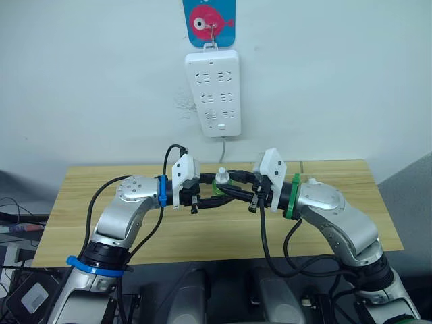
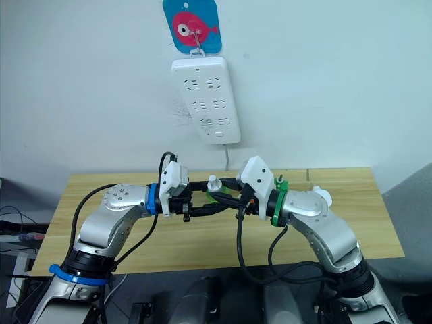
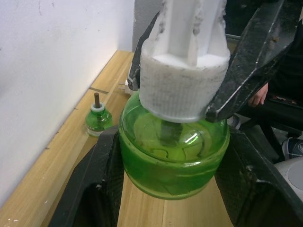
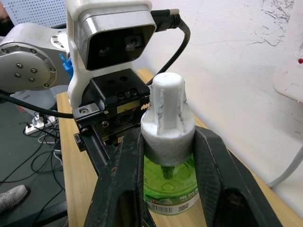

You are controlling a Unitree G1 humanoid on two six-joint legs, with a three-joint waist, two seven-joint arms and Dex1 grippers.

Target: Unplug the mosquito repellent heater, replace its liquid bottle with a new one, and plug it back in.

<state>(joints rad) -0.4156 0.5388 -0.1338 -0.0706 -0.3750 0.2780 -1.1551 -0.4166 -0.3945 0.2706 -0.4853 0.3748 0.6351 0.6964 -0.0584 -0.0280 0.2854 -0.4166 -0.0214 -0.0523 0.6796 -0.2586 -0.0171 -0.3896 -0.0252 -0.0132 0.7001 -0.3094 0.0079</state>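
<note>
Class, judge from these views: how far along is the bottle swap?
Done: nothing is plugged into the power strip, and an uncapped bottle stands by the wall. In hand: left gripper grips a green bottle, right gripper pinches its cap. Left: uncapping, fitting it, plugging in.

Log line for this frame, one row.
left claw: shut on green bottle | right claw: shut on white cap | spare bottle: on table

- a white wall (image 1: 81, 81) is seen behind a wooden table (image 1: 344, 177).
- a white power strip (image 1: 213, 93) is hung on the wall from a blue fish hook (image 1: 208, 22).
</note>
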